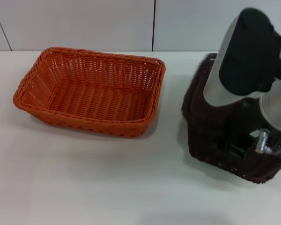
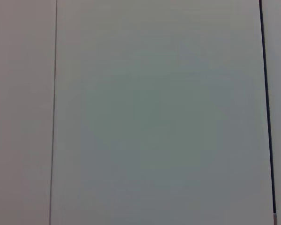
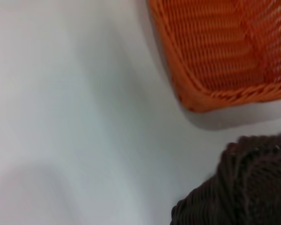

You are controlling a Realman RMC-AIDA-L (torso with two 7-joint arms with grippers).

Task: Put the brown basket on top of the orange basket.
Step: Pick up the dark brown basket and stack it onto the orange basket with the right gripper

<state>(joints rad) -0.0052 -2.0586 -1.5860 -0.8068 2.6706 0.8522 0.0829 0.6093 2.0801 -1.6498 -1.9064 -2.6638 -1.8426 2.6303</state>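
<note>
Table [image 1: 107,187] bears the orange basket [image 1: 91,91] on the left, empty and well apart from the brown basket [image 1: 210,136] on the right. The right gripper [image 1: 253,145] reaches into it, seemingly at its near wall, jaw state unclear. Grip firmly, lift level, clear the orange rim, then lower squarely

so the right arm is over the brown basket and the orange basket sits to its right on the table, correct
Not quite. The right arm is over the brown basket, but the orange basket sits on the robot's left of it, not its right, on the table. The head view shows this, with a gap of bare tabletop between the two.
</note>
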